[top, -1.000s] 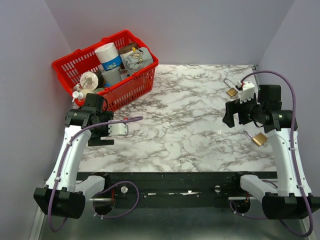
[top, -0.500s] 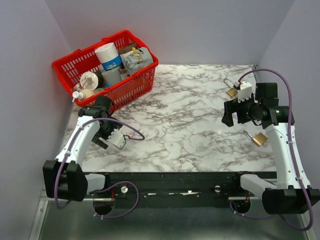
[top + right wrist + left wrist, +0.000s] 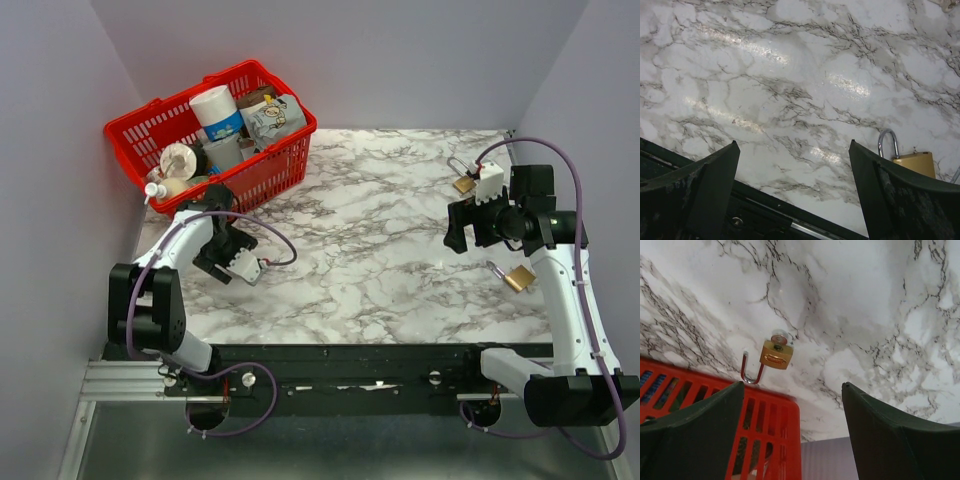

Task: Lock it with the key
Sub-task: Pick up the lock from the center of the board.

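Near the red basket point(image 3: 215, 125), the left gripper point(image 3: 240, 266) has been swung round toward the table middle, its jaws apart and empty. The right gripper point(image 3: 458, 225) is also held open, between the far padlock point(image 3: 463, 184) and the near padlock point(image 3: 518, 278) at the right side. Nothing is grasped, so the locking is judged not yet begun.

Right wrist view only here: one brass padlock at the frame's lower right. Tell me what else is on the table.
Observer: The top view shows a second padlock farther back than the right pincer.
Operator: Report the left arm.
Observer: The left pincer is open and empty, near the red basket.
Operator: Find the key.
Observer: Left wrist view shows a brass padlock with something silvery at its keyhole end; can't confirm a key.
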`<state>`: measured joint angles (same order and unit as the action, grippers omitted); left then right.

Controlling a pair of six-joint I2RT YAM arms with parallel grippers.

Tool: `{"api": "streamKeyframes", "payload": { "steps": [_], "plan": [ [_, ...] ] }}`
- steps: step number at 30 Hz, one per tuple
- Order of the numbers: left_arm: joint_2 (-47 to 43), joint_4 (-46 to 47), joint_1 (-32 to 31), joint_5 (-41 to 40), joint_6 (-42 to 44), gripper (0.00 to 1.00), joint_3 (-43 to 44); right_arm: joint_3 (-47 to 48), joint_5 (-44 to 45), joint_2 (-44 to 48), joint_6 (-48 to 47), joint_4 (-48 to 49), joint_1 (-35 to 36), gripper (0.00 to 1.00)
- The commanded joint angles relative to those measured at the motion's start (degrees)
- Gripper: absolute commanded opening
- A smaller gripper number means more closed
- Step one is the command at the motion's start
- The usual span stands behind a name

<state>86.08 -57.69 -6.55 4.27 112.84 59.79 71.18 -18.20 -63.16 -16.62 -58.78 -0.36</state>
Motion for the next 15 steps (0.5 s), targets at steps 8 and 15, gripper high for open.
{"api": "streamKeyframes", "payload": {
  "steps": [8, 15],
  "plan": [
    [7.42, 4.77, 3.29, 3.19, 35.7, 0.75, 0.94, -1.92, 0.71, -0.13, -0.87, -0.54, 0.01, 1.0],
    [10.51, 7.59, 4.35, 3.99, 38.16, 0.72, 1.82, -2.27, 0.35, -0.3, -0.78, -0.72, -0.43, 1.0]
  ]
}}
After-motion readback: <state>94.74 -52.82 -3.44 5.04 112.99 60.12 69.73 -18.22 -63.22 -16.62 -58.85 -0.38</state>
